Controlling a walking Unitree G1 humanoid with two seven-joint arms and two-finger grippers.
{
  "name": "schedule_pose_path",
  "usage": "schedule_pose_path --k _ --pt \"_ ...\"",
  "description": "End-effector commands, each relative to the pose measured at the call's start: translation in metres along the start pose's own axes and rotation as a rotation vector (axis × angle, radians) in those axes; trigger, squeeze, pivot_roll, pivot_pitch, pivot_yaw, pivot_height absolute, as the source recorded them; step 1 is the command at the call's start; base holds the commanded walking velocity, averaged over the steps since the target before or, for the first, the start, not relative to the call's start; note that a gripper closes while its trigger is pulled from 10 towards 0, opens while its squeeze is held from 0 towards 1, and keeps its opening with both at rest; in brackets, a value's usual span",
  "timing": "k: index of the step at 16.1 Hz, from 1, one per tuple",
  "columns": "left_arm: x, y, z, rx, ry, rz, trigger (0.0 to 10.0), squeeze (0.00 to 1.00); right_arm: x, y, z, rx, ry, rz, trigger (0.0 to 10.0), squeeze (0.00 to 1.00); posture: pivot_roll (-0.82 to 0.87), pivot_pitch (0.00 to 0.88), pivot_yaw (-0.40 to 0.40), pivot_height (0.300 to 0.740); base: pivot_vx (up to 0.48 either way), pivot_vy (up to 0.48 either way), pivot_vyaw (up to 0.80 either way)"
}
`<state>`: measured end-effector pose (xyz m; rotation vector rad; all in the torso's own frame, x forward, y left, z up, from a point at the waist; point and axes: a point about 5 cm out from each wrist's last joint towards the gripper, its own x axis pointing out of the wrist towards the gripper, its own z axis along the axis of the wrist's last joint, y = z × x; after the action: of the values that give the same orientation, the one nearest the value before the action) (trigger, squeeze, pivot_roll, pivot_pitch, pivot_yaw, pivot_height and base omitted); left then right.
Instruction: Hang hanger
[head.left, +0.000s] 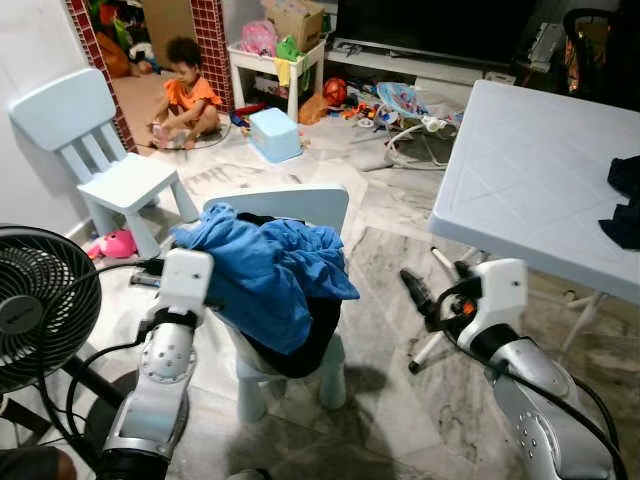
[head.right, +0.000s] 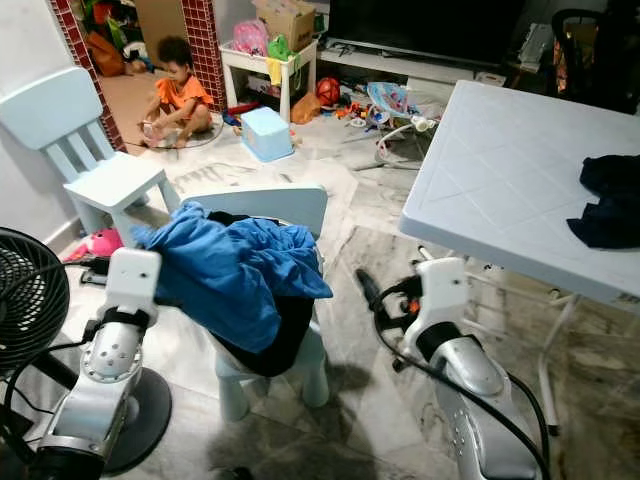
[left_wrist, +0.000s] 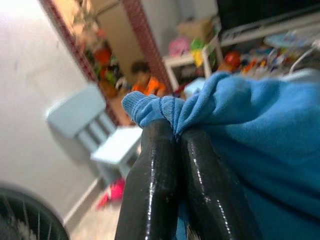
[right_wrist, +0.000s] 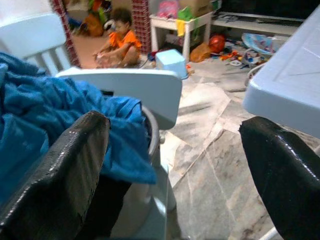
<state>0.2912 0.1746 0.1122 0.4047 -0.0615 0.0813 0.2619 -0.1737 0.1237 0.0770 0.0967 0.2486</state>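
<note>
Left gripper (left_wrist: 177, 137) pinches blue garment (head.left: 265, 270) on small chair (head.left: 300, 205); right gripper (head.left: 425, 285) wide, empty. You lift next; no hanger seen.

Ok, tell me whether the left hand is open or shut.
Shut. The left hand has its two black fingers pressed together, pinching a fold of the blue garment heaped on the small chair.

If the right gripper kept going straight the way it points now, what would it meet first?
Probably the crumpled blue cloth draped over the small pale-blue plastic chair; the right gripper, fingers wide open, faces it, though depth is unclear.
</note>
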Motion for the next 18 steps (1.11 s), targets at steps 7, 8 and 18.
schedule_pose_path --k 7,8,18 --pt "-0.003 -0.028 0.035 -0.03 -0.124 -0.166 5.5 0.0 0.001 -0.023 0.007 0.087 -0.069 -0.193 10.0 0.0 -0.09 0.0 0.042 0.74 0.0 0.0 0.0" --pt "0.001 -0.023 0.028 -0.028 -0.078 -0.128 8.3 0.0 0.003 -0.023 0.008 0.089 -0.073 -0.2 10.0 0.0 -0.1 0.0 0.045 0.74 0.0 0.0 0.0" --pt "0.011 -0.026 -0.02 -0.264 0.246 -0.265 10.0 0.51 -0.001 -0.016 0.0 0.075 -0.025 -0.164 10.0 0.0 -0.11 0.0 0.015 0.74 0.0 0.0 0.0"
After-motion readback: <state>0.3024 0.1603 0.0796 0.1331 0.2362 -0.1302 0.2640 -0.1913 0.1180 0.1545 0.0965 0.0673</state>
